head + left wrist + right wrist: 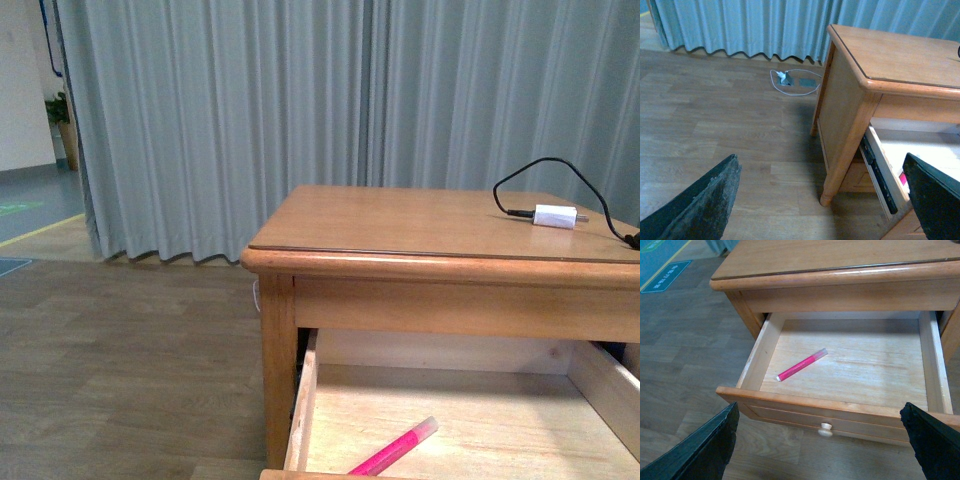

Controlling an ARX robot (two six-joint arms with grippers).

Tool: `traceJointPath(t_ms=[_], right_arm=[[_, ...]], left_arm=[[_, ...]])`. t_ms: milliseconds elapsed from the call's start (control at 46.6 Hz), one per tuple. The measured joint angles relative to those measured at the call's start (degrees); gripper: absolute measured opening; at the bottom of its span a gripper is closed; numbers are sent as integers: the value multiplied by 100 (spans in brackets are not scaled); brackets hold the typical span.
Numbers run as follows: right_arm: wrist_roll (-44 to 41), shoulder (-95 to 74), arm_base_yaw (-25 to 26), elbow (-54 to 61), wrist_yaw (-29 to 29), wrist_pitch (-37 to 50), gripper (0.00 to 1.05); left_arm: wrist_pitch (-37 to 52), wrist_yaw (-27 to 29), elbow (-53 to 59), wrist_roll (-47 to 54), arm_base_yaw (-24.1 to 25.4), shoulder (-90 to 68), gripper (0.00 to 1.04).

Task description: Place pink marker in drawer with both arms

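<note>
From the front, the worktop stands before a grey curtain on a wooden floor. A white charger plug lies near its right end, with its black cable looping up behind it. Under the top, the drawer is pulled out toward me. The pink marker lies slanted on the drawer's bare wooden bottom, near the front, closer to my left side wall than my right, its pale cap end pointing toward the back.

From my left wrist, my left claw is spread wide, one dark finger at each lower corner with nothing between them. It hangs over the floor beside the cabinet's corner leg. The drawer shows open, and a small patch of the pink marker peeps out just by one finger. Further back, a floor socket with a white cord sits near the curtain hem.

From my right wrist, my right claw is also wide and grips nothing. It is in front of the drawer and above it, looking down into it. The marker lies flat and diagonal on the bottom, touching no wall and well clear of both fingers. The round pale knob sits on the drawer front, below the rim.
</note>
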State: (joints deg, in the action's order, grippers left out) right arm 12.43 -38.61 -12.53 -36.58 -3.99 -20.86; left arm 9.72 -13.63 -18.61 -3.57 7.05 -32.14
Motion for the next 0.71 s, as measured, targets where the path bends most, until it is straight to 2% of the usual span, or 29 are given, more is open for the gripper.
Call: traceJointPath(t_ms=[86, 214, 300, 579, 707], right_arm=[[0, 0, 0, 0, -2, 0, 96], [0, 0, 0, 0, 0, 0, 96], [0, 0, 0, 0, -2, 0, 96], [2, 0, -7, 0, 0, 0, 96], [2, 0, -7, 0, 2, 0, 96]], left_arm=[[50, 57, 35, -50, 13, 22, 97], [487, 1300, 435, 195, -518, 341, 72], [507, 1318, 660, 249, -678, 509, 58], [511, 1362, 1182, 310, -691, 1064, 6], [411, 1364, 1364, 321, -691, 1327, 4]])
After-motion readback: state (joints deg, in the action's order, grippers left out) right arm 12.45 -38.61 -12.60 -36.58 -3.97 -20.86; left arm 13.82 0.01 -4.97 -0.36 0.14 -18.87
